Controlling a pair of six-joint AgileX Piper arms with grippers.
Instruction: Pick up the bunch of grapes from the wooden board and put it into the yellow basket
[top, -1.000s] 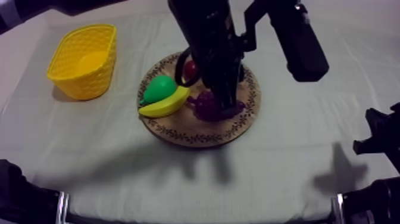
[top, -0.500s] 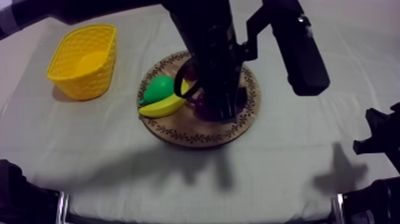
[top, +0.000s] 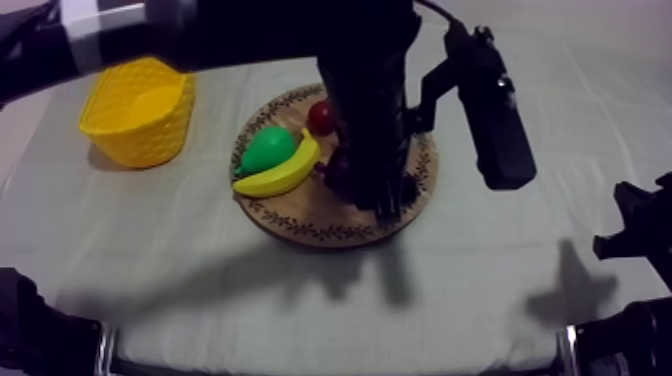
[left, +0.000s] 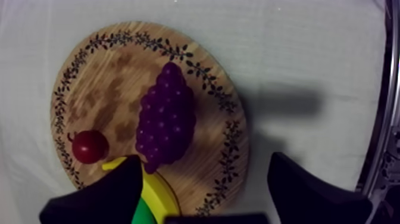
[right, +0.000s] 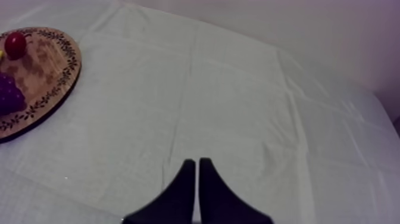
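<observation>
Bunch of grapes (left: 165, 114) lies on wooden board (left: 209, 148), beside small red fruit (left: 89, 146); not gripped. Left jaws apart, over board by grapes. Right jaws together, idle over bare table (right: 238, 119). Yellow basket (top: 140, 143) looks empty. Remaining: clamp, lift, carry, drop.

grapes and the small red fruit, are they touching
Apart: the left wrist view shows bare wooden board between the bunch of grapes and the small red fruit.
</observation>
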